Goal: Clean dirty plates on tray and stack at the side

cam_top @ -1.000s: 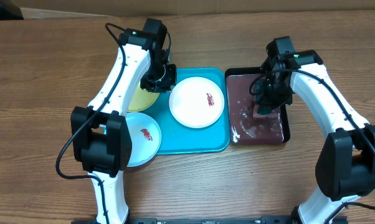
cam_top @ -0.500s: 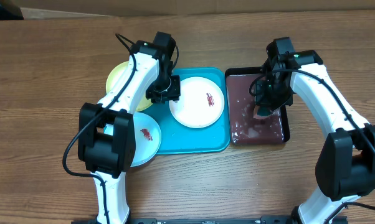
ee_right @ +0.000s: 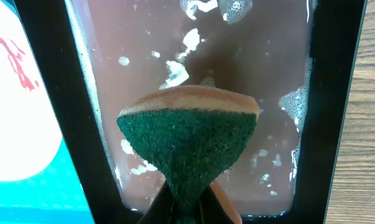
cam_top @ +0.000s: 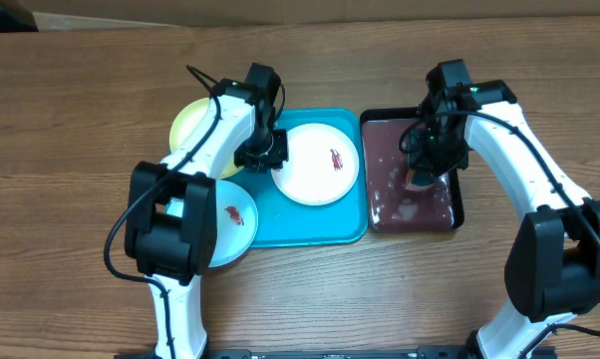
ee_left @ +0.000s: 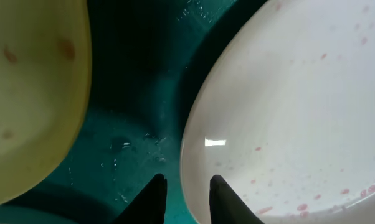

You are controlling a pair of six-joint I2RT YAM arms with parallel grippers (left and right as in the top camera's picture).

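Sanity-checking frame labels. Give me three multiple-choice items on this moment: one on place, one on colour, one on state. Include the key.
1. Where is the left gripper?
A) at the rim of the white plate
B) on the pale blue plate
C) over bare wood

2. What colour is the tray under that plate?
A) black
B) turquoise
C) yellow

3. What is the right gripper doing?
A) open, empty
B) pressing a plate
C) shut on the sponge

Key:
1 A: the left wrist view shows its fingers either side of that rim.
2 B: turquoise shows around the plate.
3 C: the sponge is pinched over the reddish water.
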